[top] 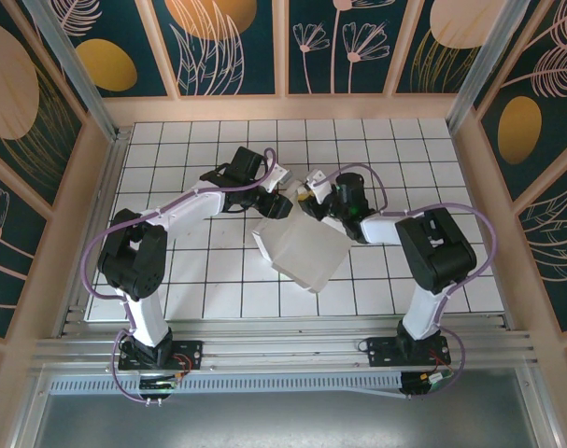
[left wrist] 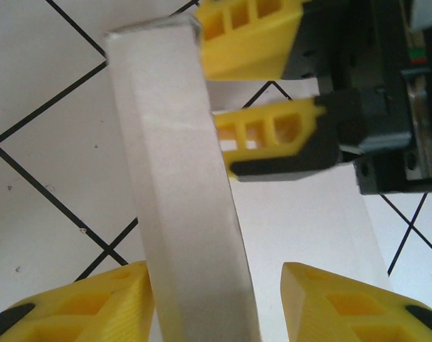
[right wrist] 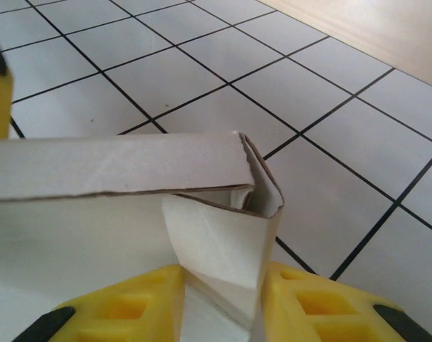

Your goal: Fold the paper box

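Tiled table (top: 171,289), arms (top: 182,207) (top: 395,229) converging (maybe gripping box (top: 302,254))

Worktop (top: 190,289): white tiles with a black grid, running to the back wall.
Wooden rim (top: 283,109): pale, around the worktop's far edge and both sides.
Wall panels (top: 232,47): dark teal, with gold discs and pink outlines of leaves and flowers.
Metal posts (top: 73,65): silver, slanting in the two back corners.
Rails (top: 283,350): silver, along the near edge.
Slotted strip (top: 283,384): grey, just below the rails.
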Motion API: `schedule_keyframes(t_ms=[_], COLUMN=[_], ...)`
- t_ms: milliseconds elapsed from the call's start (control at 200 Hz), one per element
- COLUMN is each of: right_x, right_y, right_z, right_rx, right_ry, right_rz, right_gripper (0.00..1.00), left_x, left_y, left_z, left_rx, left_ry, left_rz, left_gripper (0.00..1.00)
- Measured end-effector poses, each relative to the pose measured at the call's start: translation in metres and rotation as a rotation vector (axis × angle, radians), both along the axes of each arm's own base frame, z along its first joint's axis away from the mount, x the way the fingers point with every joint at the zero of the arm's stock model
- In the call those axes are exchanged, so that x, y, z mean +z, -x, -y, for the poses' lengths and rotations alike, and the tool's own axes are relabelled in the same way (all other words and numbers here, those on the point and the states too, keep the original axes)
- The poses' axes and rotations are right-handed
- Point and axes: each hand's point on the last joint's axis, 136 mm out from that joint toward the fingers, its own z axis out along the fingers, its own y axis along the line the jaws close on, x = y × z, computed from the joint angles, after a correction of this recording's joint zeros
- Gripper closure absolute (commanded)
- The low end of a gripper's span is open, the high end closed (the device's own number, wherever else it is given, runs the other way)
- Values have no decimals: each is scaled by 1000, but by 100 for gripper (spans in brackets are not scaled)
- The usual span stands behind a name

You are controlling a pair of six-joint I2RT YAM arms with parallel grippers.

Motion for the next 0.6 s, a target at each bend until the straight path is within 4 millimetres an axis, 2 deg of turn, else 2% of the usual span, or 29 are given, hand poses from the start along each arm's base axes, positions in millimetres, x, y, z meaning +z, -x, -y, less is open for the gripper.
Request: schedule_keyframes(t_ms=[270, 596], right_x=[-4, -10], right_y=[-8, -15], right_z=[-7, -12], right_rx=[9, 16], right_ry=[-34, -38], right_rz=[-55, -112], right_gripper=[75, 78], left_x=[-4, -3], left_y=[-1, -1], left_z=[0, 0], left_rx=[0, 2], left_ry=[-6, -10], left_rz=[-9, -13], left_gripper=[51, 51])
